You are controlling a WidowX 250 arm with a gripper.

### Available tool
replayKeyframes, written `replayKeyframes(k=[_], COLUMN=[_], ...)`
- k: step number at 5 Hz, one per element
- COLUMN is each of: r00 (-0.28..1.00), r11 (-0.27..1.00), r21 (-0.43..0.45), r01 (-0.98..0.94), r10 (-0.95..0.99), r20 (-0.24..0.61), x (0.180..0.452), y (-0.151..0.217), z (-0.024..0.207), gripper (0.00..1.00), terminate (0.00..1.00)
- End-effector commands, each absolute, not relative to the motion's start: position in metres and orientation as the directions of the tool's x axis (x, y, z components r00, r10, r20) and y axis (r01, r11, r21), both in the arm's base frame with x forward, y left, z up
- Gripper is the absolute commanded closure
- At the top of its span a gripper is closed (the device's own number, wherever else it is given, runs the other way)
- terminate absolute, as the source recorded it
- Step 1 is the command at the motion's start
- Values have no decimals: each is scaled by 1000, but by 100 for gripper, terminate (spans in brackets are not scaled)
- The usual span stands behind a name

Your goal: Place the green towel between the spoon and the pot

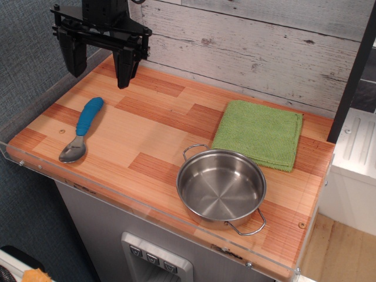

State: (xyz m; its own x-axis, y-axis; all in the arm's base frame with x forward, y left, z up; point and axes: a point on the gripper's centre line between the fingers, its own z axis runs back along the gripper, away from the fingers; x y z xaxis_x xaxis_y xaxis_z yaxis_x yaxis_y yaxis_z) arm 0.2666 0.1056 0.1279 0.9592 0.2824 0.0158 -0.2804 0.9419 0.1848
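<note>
Fingers [98, 64]: hanging apart and empty above the far left end of the counter [153, 141], well left of the pot and beyond the spoon's handle.
Spoon [82, 130]: flat on the counter, well left of the pot, blue handle pointing away, metal bowl toward the near edge.
Free patch: bare wood just left of the pot, between it and the spoon; this is the target.
Pot [221, 186]: upright and empty near the front edge, one wire handle on its far-left side, one on its near-right.
Green towel [259, 134]: folded flat just behind the pot to its right, near edge close to the pot's rim, untouched.
Step in hand: likely the reach across to the towel.
How to do it well: come down on the towel's far or middle part, away from the pot's rim, pinch deep enough to catch every layer, lift it clear of the pot before carrying it left, and lay it flat without nudging the spoon.
</note>
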Motion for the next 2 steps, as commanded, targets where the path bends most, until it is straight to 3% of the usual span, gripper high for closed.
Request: replayKeyframes(k=[1, 2], r00=[959, 971], r11=[942, 953], r21=[185, 188], r01=[-280, -238], r10=[282, 233], r20=[16, 46], x=[267, 284], y=[106, 87], z=[128, 128], gripper=[0, 0], terminate=[0, 0])
